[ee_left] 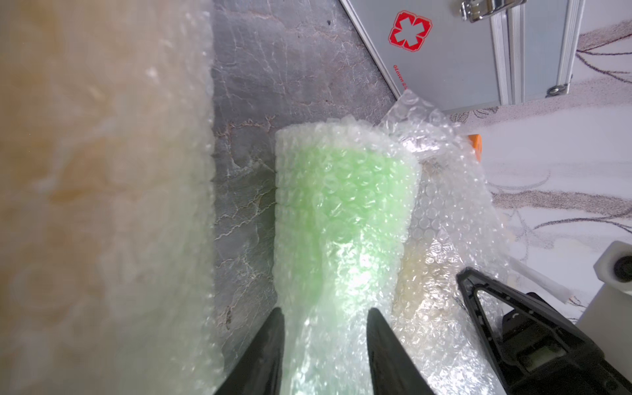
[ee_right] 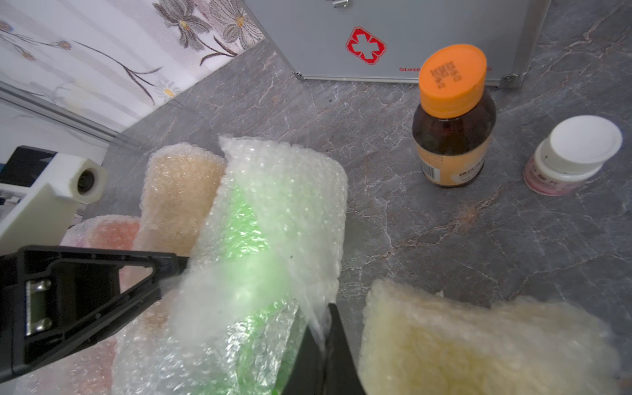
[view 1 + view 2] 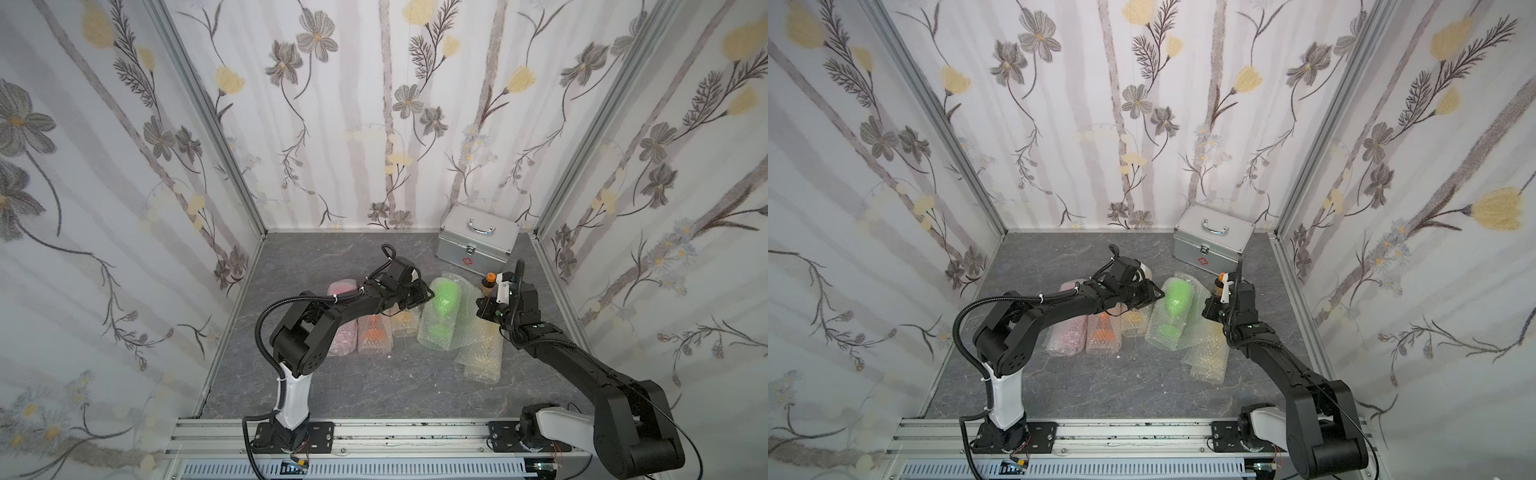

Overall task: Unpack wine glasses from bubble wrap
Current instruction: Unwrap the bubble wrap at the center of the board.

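Observation:
A green wine glass [image 3: 444,297] [image 3: 1177,301] lies in loosened bubble wrap [image 3: 440,332] at the table's middle. My left gripper [image 3: 430,293] [image 1: 325,309] is open, its fingers either side of the wrapped green roll [image 1: 345,205]. My right gripper [image 3: 480,305] [image 2: 328,307] is shut on a loose edge of that roll's sheet [image 2: 284,191], pulled away from the glass. Left of it lie wrapped pink [image 3: 345,320], orange [image 3: 374,332] and amber [image 3: 403,320] rolls. A yellow roll [image 3: 482,353] [image 2: 478,342] lies to the right.
A silver first-aid case [image 3: 478,239] stands at the back right. A brown bottle with an orange cap [image 2: 451,136] and a white-capped jar [image 2: 574,154] stand just beyond my right gripper. Papered walls close in three sides.

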`<state>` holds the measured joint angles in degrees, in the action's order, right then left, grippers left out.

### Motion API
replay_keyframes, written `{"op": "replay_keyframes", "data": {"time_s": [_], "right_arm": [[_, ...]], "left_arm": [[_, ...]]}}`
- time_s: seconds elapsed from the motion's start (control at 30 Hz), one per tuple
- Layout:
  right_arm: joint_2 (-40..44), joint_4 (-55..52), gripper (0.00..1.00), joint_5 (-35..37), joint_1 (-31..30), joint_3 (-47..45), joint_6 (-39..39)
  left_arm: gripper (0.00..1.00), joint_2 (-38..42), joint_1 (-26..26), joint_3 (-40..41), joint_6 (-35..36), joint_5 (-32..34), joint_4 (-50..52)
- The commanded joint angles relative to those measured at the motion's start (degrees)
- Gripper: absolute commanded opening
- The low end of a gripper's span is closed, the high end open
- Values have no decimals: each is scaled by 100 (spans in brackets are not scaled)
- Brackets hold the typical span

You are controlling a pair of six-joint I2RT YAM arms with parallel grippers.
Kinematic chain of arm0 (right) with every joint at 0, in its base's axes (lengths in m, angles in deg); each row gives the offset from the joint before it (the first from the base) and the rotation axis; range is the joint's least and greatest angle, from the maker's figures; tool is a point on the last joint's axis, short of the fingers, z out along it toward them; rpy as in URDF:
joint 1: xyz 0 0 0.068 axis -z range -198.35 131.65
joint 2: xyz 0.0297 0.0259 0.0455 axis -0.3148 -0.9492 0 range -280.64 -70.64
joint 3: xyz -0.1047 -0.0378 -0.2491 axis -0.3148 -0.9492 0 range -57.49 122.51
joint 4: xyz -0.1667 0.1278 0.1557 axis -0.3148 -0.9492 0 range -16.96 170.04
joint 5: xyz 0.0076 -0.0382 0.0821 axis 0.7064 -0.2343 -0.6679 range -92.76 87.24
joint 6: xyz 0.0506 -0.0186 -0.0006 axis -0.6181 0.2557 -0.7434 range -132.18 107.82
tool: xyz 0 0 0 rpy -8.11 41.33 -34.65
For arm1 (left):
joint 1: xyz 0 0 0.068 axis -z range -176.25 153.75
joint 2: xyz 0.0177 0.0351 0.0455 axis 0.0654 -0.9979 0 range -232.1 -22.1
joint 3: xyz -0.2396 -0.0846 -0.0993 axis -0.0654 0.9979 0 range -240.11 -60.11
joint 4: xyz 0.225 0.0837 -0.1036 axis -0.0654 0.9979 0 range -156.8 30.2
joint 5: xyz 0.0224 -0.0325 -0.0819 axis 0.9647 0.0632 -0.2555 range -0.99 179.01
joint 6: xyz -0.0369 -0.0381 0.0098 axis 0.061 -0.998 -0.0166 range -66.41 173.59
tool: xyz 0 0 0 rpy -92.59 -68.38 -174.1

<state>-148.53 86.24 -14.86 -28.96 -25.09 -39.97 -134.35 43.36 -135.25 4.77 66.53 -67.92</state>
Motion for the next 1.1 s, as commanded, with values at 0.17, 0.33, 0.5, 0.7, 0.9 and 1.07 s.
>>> {"op": "replay_keyframes", "data": {"time_s": [0.17,0.33,0.5,0.7,0.9,1.07], "right_arm": [[454,295,1,-806,-5,98,137],[470,497,1,-1330,-20,101,251],[297,672,1,-1576,-51,110,228],[99,775,2,-1613,-108,186,196],[37,781,2,-1592,-134,207,191],[98,649,2,-1409,-126,227,271]], "left_arm": [[57,-30,103,-664,579,217,909],[63,-330,276,-1178,808,100,1142],[67,-649,463,-1482,989,0,1224],[71,-968,644,-1719,1303,78,1381],[61,-1194,670,-1898,1375,319,1578],[42,-1116,601,-1883,1296,419,1650]]}}
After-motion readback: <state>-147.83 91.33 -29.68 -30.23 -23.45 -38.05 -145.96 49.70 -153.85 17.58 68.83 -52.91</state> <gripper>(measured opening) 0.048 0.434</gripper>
